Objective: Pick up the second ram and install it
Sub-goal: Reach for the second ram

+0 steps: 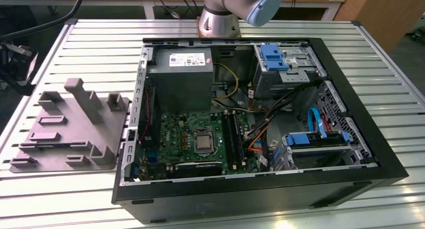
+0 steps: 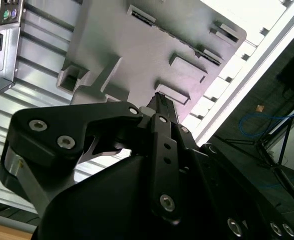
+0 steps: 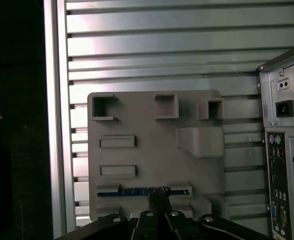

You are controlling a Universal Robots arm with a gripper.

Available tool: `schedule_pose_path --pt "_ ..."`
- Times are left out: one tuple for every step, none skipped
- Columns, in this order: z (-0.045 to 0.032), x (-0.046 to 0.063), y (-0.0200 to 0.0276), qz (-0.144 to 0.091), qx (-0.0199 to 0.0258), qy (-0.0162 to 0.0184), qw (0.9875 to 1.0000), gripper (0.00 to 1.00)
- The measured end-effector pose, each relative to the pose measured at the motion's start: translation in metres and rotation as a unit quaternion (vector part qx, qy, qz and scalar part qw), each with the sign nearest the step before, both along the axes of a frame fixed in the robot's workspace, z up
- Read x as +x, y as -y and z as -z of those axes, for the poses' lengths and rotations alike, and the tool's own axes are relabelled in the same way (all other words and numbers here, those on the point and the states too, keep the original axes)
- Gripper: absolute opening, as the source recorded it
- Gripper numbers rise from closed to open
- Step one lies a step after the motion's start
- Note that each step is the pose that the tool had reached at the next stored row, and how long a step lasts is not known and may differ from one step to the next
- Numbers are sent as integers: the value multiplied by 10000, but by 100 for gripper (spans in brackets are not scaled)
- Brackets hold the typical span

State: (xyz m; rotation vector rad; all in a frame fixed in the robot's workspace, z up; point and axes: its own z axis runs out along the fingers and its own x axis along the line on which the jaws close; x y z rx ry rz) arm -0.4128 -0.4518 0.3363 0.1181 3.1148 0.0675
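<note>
Black hand [image 3: 159, 192] shut, clear of second ram [image 3: 119, 193]

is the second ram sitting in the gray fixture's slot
Yes, in the first wrist view the second ram lies in a slot of the gray fixture.

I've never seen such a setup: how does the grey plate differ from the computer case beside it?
The grey plate is low, open and one plain colour; the computer case is a deep black box with walls. The plate carries moulded blocks and slots, one holding a thin memory stick on edge; the case is packed with a green board and cables. Both rest on the ribbed metal table.
</note>
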Motion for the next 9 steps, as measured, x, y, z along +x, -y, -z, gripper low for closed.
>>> schedule_pose_path --pt "11 -4 11 0 0 -1 10000 10" --pt "24 -9 21 0 0 -1 10000 10" --pt "35 -13 29 0 0 -3 10000 10" --pt "48 -16 37 0 0 -4 10000 10" --pt "59 -20 41 1 0 -6 10000 10" --pt "69 -24 45 1 0 -8 10000 10" --pt "80 -27 50 0 0 -10 10000 10" --pt "91 -31 55 0 0 -11 10000 10" --pt "103 -35 59 0 0 -12 10000 10"
